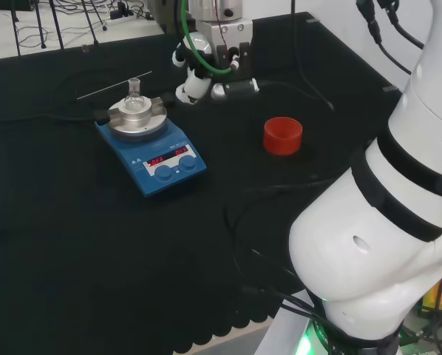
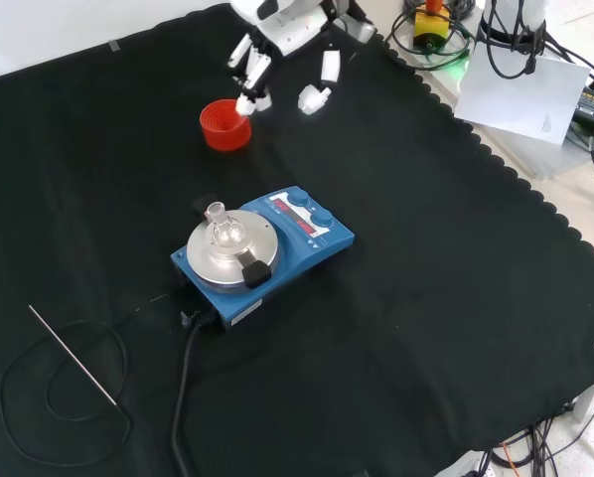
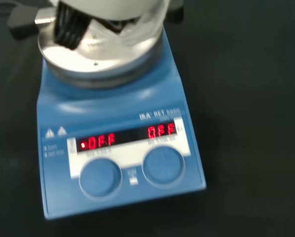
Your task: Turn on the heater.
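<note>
Approach stage: the hand (image 2: 282, 60), fingers relaxed and holding nothing, hangs beside the red cup (image 2: 224, 124), well apart from the blue heater (image 2: 267, 253) mid-cloth; next it must reach a front knob (image 3: 100, 177).

Blue heater (image 1: 152, 149), apparently off, mid-cloth

The head view looks from behind the arm and the front view from opposite; both show the heater (image 1: 151, 145). The wrist view looks down at it from close.
</note>
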Motion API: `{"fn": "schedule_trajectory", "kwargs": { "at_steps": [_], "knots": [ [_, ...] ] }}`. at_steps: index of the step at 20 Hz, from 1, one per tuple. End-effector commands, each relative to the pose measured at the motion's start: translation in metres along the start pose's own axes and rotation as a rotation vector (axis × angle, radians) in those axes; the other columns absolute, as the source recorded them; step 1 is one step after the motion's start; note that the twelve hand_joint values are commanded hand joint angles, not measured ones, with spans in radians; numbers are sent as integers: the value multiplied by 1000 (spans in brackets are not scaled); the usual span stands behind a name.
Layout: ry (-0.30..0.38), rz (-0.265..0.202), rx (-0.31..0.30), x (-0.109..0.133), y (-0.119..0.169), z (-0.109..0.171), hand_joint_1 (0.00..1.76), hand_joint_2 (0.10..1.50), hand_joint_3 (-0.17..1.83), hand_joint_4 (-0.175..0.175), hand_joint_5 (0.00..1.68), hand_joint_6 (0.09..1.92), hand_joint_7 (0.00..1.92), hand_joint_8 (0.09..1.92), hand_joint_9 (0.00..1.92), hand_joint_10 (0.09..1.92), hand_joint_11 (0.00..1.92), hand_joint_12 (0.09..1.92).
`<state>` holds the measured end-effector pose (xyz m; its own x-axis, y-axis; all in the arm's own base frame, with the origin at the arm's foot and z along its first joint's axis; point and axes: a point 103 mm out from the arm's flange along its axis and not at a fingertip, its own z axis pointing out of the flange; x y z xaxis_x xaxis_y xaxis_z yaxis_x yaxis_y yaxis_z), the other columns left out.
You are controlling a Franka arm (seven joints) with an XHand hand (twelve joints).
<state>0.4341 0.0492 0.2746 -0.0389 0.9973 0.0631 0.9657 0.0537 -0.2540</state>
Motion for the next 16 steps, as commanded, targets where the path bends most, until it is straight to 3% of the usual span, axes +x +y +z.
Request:
{"fn": "schedule_trajectory", "kwargs": {
  "at_steps": [1,9,12,16],
  "knots": [
    [-40,26,58,-11,-37,11,1040,655,740,-43,405,252,976,747,1077,618,564,1260],
    [-85,33,133,-13,-62,22,1115,715,711,-74,370,189,1267,1004,1419,855,1442,872],
    [-100,30,162,-10,-66,28,1117,728,699,-73,354,156,1345,1098,1483,971,1591,907],
    [-119,19,199,-4,-66,33,1126,743,694,-68,367,126,1467,1360,1614,1234,1716,1133]
  ]
}}
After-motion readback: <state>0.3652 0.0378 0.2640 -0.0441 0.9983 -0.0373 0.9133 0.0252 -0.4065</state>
